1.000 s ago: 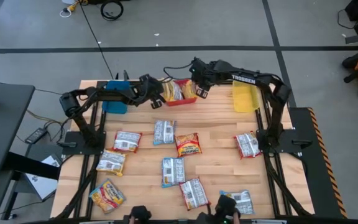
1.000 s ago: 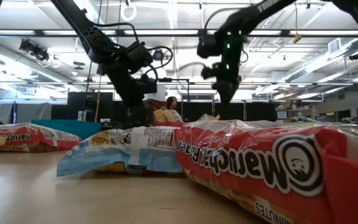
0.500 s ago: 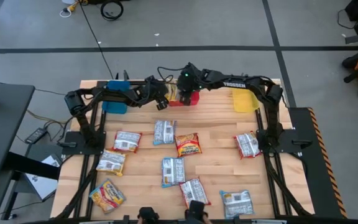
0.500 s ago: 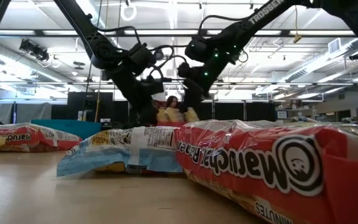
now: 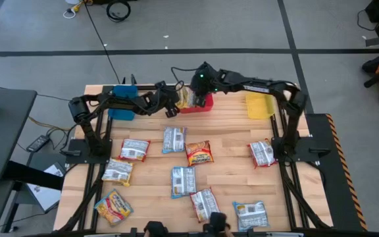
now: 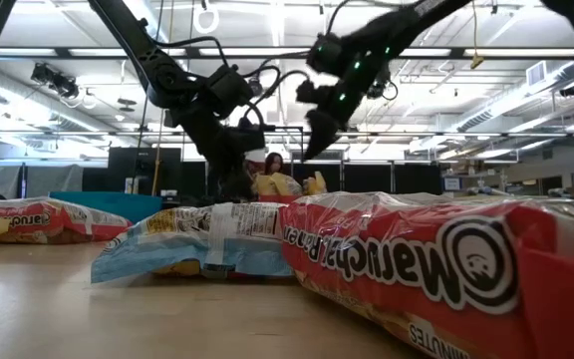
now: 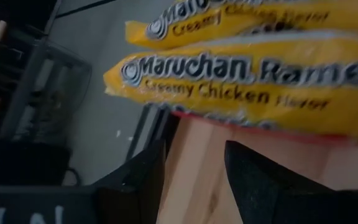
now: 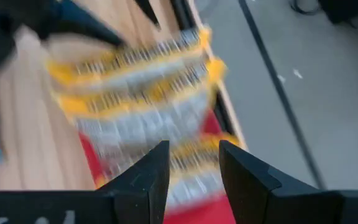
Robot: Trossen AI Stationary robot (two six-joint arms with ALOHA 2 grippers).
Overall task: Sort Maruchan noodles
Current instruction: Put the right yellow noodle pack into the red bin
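Several yellow Maruchan packets (image 5: 185, 97) stand on edge in the red bin (image 5: 197, 108) at the table's far edge; the left wrist view (image 7: 241, 81) and the right wrist view (image 8: 135, 93) show them close up. My right gripper (image 5: 201, 91) hangs open above this bin (image 8: 201, 208), fingers pointing down. My left gripper (image 5: 172, 104) is open just left of the bin, aimed slantingly down at the packets, which lie beyond its fingertips (image 7: 194, 171). Several red, blue and yellow packets lie flat across the table, such as the red one (image 5: 199, 153).
A blue bin (image 5: 122, 103) stands at the far left and a yellow bin (image 5: 260, 104) at the far right. Loose packets (image 5: 183, 180) cover the middle and near part of the table. A red packet (image 6: 436, 269) lies close before the low camera.
My right gripper moved left over the red bin, dipped down toward the yellow packets, then rose again above them. My left gripper slid right toward the red bin's left side.
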